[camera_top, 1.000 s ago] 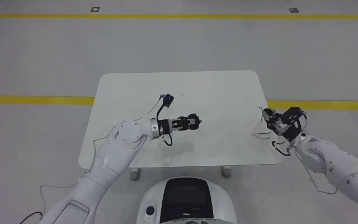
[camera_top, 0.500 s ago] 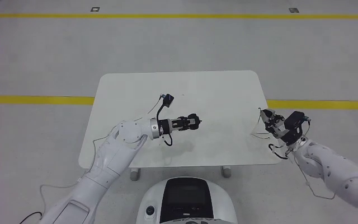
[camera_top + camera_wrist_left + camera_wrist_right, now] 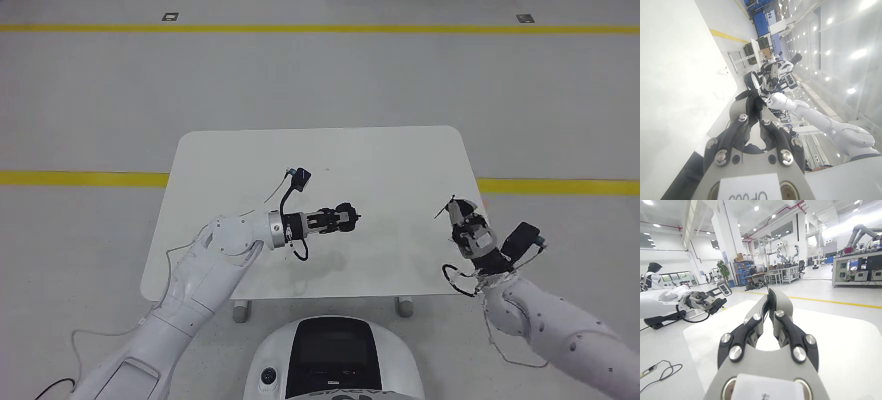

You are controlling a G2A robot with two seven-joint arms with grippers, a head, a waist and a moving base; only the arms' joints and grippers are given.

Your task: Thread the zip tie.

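**Mid-task at the bench:** The right claw [image 3: 458,213] pinches a zip tie [image 3: 766,284] between fully closed fingers. The thin black strap pokes out past its fingertips and bends slightly at the free end. Well apart from it, across the white table [image 3: 400,150], the left claw [image 3: 350,215] hangs above the tabletop with its fingers also drawn together. A dark ragged piece [image 3: 750,99] sits at their tips, and I cannot tell whether it is something held or the claw's own padding.

The job appears to be at the bringing-together stage. Nothing is threaded yet, and open tabletop lies between the two claws. The next move would call for closing that gap and lining the strap's tip up squarely with its slot. That takes fine aim, since the strap is narrow, looks springy and could flex aside on contact.

The claws are smooth grey shells on black linkages with bright rivets. The table is matte, with rounded corners.
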